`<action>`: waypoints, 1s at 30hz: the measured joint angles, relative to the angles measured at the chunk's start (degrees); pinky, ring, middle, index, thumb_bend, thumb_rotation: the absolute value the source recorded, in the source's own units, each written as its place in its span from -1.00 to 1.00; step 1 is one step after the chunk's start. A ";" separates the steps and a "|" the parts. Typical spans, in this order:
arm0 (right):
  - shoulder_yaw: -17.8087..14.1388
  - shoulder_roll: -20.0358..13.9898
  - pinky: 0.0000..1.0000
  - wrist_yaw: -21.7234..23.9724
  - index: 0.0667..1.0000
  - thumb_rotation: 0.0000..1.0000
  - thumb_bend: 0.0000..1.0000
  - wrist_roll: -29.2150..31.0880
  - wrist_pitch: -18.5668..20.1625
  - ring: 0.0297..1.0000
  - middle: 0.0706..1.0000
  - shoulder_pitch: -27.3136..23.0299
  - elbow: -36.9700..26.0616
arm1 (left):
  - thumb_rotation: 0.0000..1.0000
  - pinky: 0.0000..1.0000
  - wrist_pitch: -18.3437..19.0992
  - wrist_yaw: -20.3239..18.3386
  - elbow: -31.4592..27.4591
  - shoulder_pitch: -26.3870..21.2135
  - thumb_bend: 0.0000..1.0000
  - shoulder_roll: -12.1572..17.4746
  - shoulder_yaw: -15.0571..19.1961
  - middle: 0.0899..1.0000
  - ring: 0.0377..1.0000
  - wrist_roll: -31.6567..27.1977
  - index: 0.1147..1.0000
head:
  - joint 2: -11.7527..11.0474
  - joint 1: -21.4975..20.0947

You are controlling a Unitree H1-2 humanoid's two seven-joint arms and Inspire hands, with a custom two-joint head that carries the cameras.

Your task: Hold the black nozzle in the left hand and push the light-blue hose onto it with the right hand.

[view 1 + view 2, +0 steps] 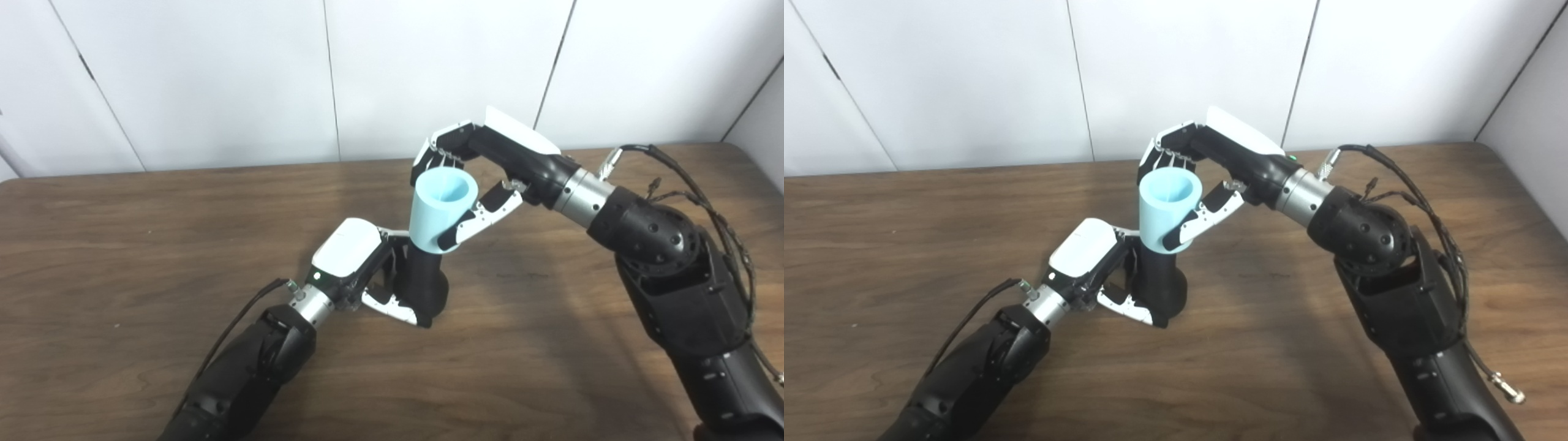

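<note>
Gripping black nozzle (424, 282) upright on wooden table (122, 245) with left hand (367, 263), fingers wrapped around it. Clamping light-blue hose (441, 208) with right hand (484, 165) (open end up), seating directly atop nozzle.

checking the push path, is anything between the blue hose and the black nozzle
Nothing visible. The light-blue hose, held in the right hand, already sits on top of the black nozzle, which the left hand grips on the table.
</note>
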 measured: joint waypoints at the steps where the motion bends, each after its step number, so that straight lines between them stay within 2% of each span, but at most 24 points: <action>1: 0.00 0.00 -0.55 -0.09 0.00 -1.00 0.03 0.04 -0.21 -0.30 -0.17 0.01 0.21 | -1.00 -0.46 0.01 0.00 -0.04 0.02 0.04 0.00 0.01 -0.33 -0.34 0.00 -0.13 | 0.17 0.17; 14: 0.72 0.41 -0.58 -1.81 0.00 -1.00 0.02 -0.40 -0.74 -0.33 -0.18 1.48 2.38 | -1.00 -0.50 1.96 -0.42 -2.13 1.26 0.04 0.09 0.28 -0.34 -0.37 0.00 -0.14 | 0.88 0.44; 15: 0.74 0.46 -0.58 -1.95 0.00 -1.00 0.02 -0.55 -0.81 -0.33 -0.19 1.49 2.73 | -1.00 -0.50 1.96 -0.42 -2.17 1.27 0.05 0.10 0.27 -0.23 -0.38 0.00 -0.16 | 0.88 0.44; 18: 0.75 0.92 -0.61 -2.79 0.00 -1.00 0.02 -1.11 -1.86 -0.33 -0.20 1.41 3.62 | -1.00 -0.49 1.96 -0.42 -2.18 1.30 0.04 0.13 0.27 -0.32 -0.37 0.00 -0.14 | 0.97 0.44; 30: 0.81 2.27 -0.54 -5.75 0.00 -1.00 0.02 -2.18 -2.81 -0.31 -0.18 1.19 5.92 | -1.00 -0.46 2.32 -0.48 -2.48 1.48 0.04 0.16 0.27 -0.33 -0.34 0.00 -0.13 | 1.49 0.70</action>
